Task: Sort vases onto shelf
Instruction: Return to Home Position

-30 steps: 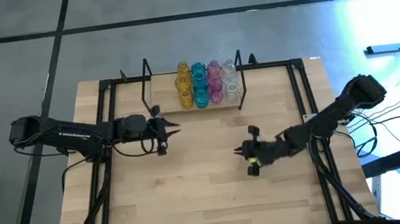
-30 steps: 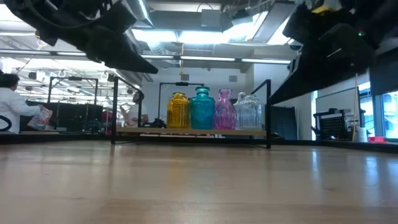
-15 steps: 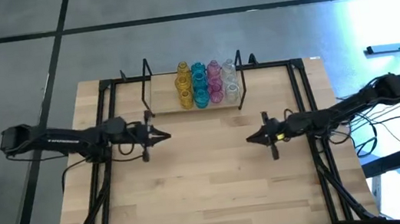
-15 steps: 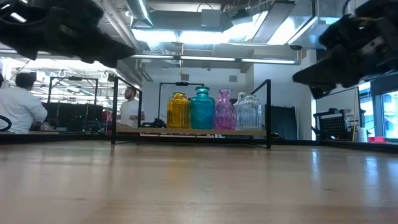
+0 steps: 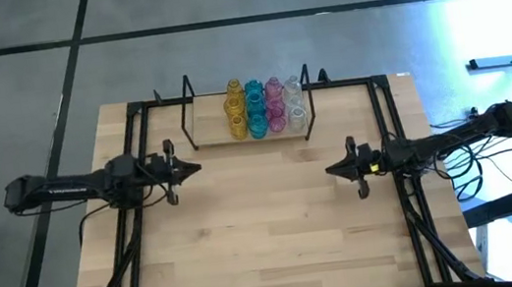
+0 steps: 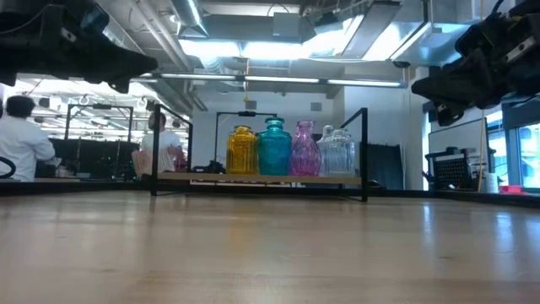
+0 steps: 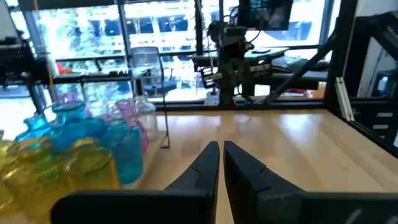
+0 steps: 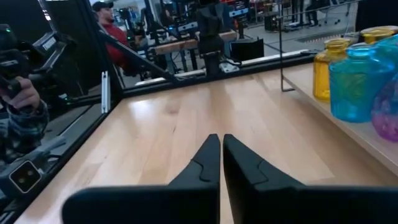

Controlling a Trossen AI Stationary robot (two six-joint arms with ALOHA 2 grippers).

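Note:
Yellow, teal, pink and clear vases stand on their bases in rows on the shelf, a light-wood board between black wire frames at the table's far edge; the low view shows the vases lined up by colour. My left gripper hovers shut over the table's left half, pointing right, with the shelf far-right of it. My right gripper hovers shut over the right half, pointing left. The wrist views show the left gripper and the right gripper holding nothing.
The black tabletop frame runs along the table's left, right and far sides. Bare wood lies between the two arms and toward the near edge. People stand in the room beyond the table.
Both arms have drawn back from the table's middle: the left gripper toward the left edge, the right gripper toward the right edge and slightly farther, straightening level. The vases have stayed put on the shelf.

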